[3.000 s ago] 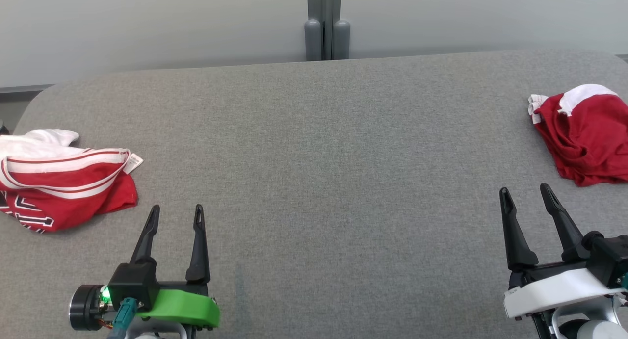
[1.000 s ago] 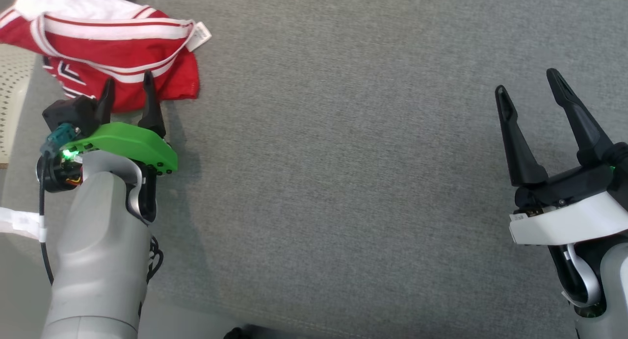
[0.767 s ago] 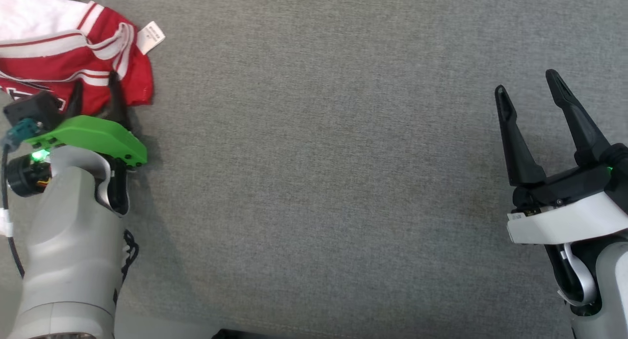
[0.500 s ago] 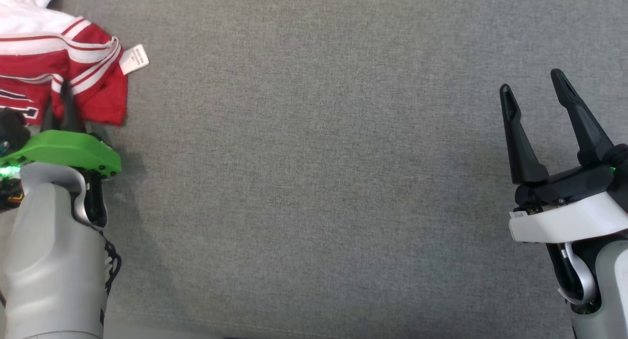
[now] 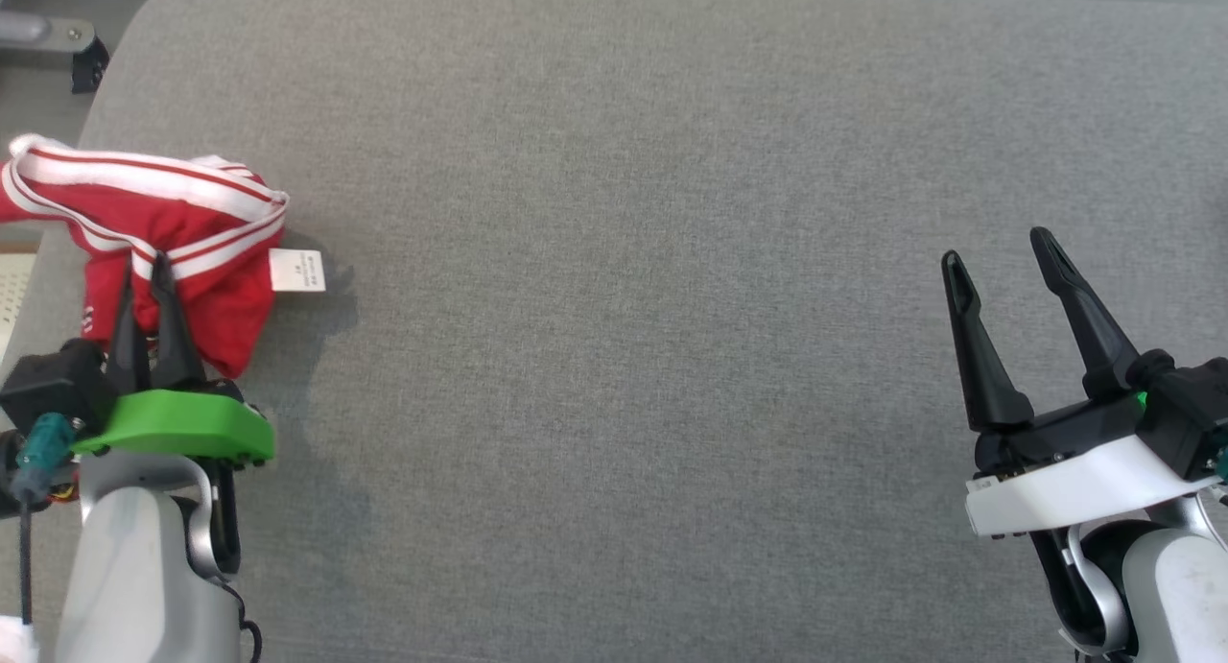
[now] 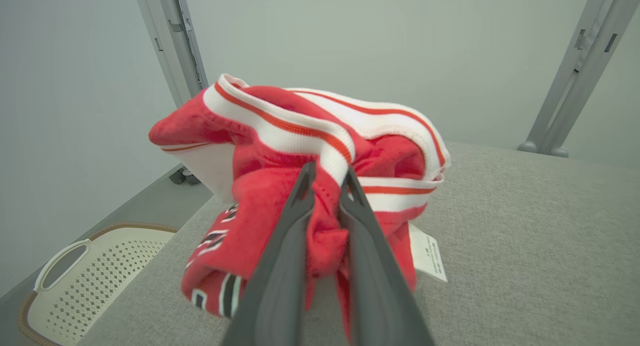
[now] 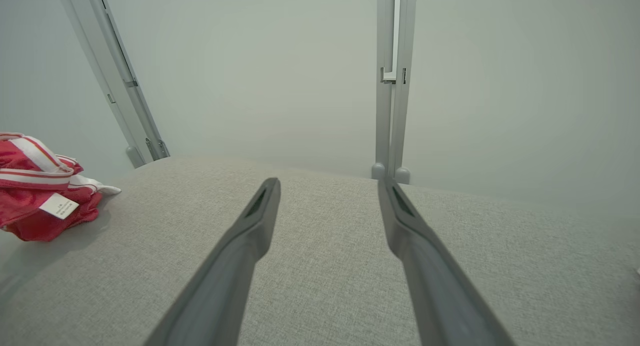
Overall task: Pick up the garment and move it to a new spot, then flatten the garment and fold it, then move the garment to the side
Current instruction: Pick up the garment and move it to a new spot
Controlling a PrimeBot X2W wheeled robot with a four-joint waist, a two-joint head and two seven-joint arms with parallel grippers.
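Observation:
The garment [image 5: 182, 231] is a crumpled red piece with white striped bands and a white tag, bunched at the left edge of the grey table [image 5: 633, 260]. My left gripper [image 5: 142, 272] is shut on a fold of its red cloth, lifting the bundle. In the left wrist view the garment [image 6: 280, 150] hangs pinched between the two dark fingers, my left gripper [image 6: 327, 173] meeting near the striped band. My right gripper [image 5: 993, 248] stands open over bare table at the right. The right wrist view has the right gripper [image 7: 327, 183] spread wide and the garment [image 7: 35, 186] far left.
A pale perforated laundry basket [image 6: 85, 281] sits on the floor beyond the table's left edge. Grey metal posts [image 7: 392, 85] stand behind the table's far edge against a pale wall. The table's rounded left corner [image 5: 125, 30] lies close to the garment.
My left gripper reached the garment, shut on its red cloth and raised the bundle. The head camera has tilted and shifted. The right gripper stays open.

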